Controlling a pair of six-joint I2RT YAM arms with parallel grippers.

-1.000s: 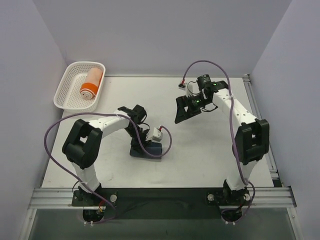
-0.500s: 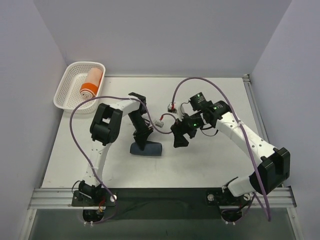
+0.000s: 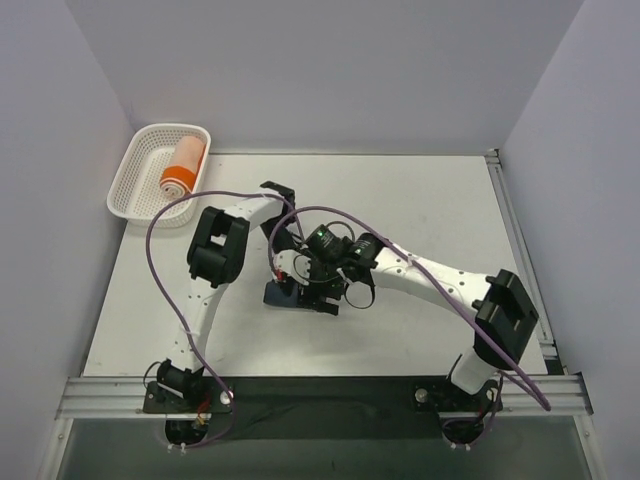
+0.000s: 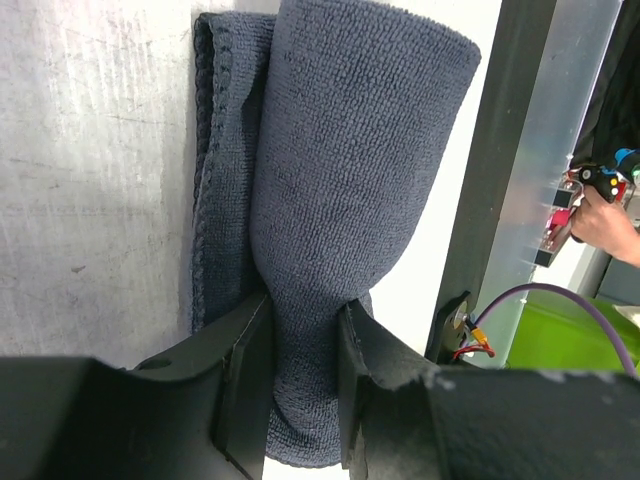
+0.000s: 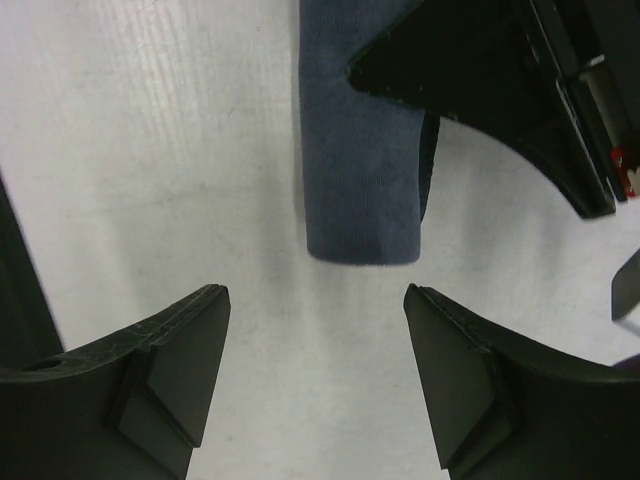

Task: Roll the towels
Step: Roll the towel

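Note:
The navy towel (image 3: 283,297) lies rolled on the table in the middle of the top view. My left gripper (image 3: 290,280) is shut on one end of the roll. In the left wrist view its fingers (image 4: 245,350) pinch the navy towel (image 4: 350,150), and a loose flap lies flat along the roll's left side. My right gripper (image 3: 325,300) stands open at the roll's other end. The right wrist view shows the right gripper (image 5: 315,295) just short of the navy towel (image 5: 360,180), with only bare table between its fingers. The orange towel (image 3: 183,165) lies rolled in the basket.
The white lattice basket (image 3: 125,190) stands at the table's back left corner. Purple cables (image 3: 180,205) loop over both arms. Both arms crowd together over the table's middle. An aluminium frame rail (image 4: 540,150) runs past the table edge in the left wrist view.
My right arm has swung from the back right down to the navy roll's end, and its jaws have narrowed a little. The left arm lowered its elbow while keeping hold of the roll.

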